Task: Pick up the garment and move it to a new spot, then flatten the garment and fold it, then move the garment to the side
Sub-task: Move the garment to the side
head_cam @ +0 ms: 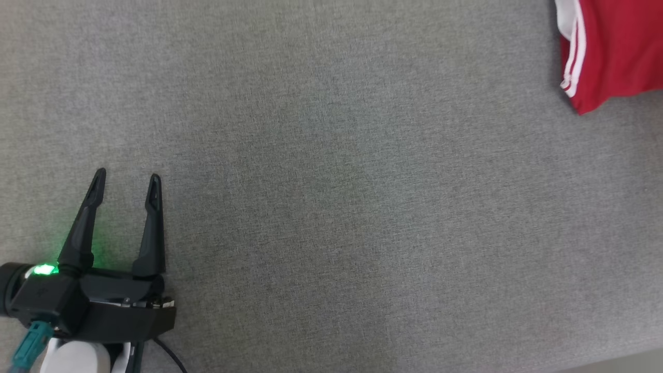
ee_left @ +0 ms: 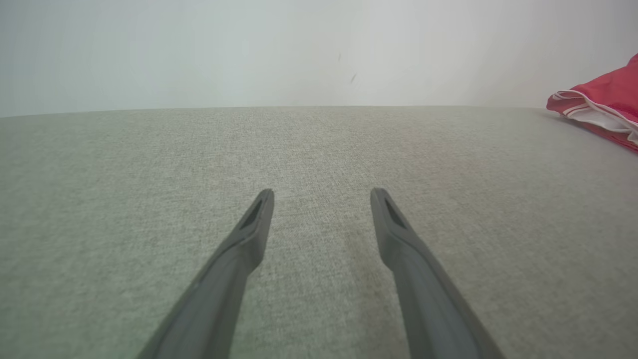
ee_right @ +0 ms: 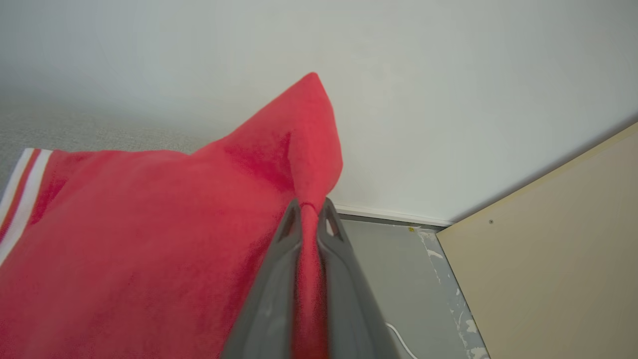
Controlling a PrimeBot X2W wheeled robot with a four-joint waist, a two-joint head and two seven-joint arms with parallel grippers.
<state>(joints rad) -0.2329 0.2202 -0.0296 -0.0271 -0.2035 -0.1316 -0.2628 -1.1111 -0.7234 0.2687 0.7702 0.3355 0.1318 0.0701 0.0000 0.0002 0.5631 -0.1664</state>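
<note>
The garment [head_cam: 616, 52] is red with white stripes along one edge and lies at the far right corner of the grey surface in the head view. In the right wrist view my right gripper [ee_right: 310, 208] is shut on a pinched fold of the garment [ee_right: 149, 239], and a peak of cloth stands up above the fingertips. My left gripper [head_cam: 127, 181] rests at the lower left of the head view, open, with nothing between its fingers. The left wrist view shows my left gripper [ee_left: 321, 195] over bare surface, with the garment [ee_left: 603, 104] far off to the right.
The grey fabric surface [head_cam: 331, 207] spreads across the head view. A pale wall [ee_left: 299, 50] stands behind its far edge. Past the garment, the right wrist view shows a grey floor [ee_right: 398, 279] and a beige panel [ee_right: 548, 259].
</note>
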